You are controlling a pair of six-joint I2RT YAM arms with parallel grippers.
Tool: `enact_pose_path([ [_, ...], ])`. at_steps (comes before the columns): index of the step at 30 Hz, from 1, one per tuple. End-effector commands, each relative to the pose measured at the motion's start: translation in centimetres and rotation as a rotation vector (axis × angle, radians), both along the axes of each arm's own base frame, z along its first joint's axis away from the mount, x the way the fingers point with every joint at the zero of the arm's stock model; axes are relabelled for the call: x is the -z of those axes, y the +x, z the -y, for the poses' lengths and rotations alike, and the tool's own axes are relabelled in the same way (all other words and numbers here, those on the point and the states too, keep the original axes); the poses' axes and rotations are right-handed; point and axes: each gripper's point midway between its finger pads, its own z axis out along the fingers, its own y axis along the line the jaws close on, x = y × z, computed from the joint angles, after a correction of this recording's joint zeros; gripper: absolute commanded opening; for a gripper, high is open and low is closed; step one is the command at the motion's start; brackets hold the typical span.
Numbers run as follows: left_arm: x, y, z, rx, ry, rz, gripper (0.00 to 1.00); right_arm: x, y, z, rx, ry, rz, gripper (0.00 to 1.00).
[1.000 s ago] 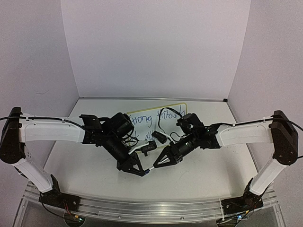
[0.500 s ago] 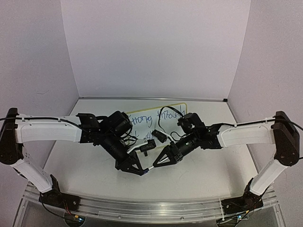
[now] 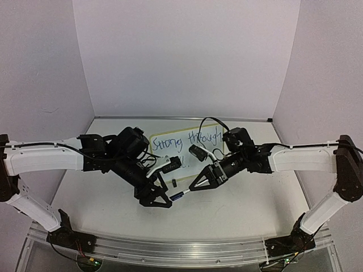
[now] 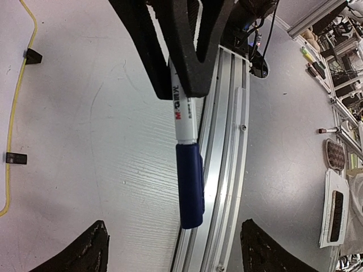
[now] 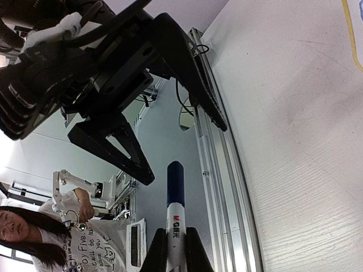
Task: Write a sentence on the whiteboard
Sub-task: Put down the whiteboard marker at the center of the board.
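Both arms reach inward with their forearms low and their wrists angled toward each other. The left gripper gapes wide, fingers well apart. The right gripper is pinched tight on a marker, whose capped end points toward the left jaws' gap.

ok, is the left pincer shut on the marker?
No, the left pincer is open, its fingers spread wide of the marker, which the right pincer grips.
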Motion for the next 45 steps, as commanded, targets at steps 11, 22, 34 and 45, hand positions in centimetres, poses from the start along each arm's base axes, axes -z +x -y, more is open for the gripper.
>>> enact_pose_path([
  [11, -1.9, -0.2, 3.8, 0.094, -0.122, -0.067, 0.48, -2.1, -0.9, 0.2, -0.035, 0.065, 0.041, 0.00],
  [22, -2.1, -1.0, 4.1, 0.133, -0.140, -0.113, 0.00, -1.2, -1.5, -0.1, -0.062, 0.052, 0.023, 0.00],
  [34, -5.6, -1.2, 5.4, 0.176, -0.279, -0.091, 0.00, -0.4, -3.5, -2.0, -0.139, 0.045, 0.024, 0.00],
  [45, -9.0, 0.0, 6.6, 0.136, -0.420, -0.010, 0.00, -1.5, -4.9, -3.2, -0.178, 0.085, 0.035, 0.00],
])
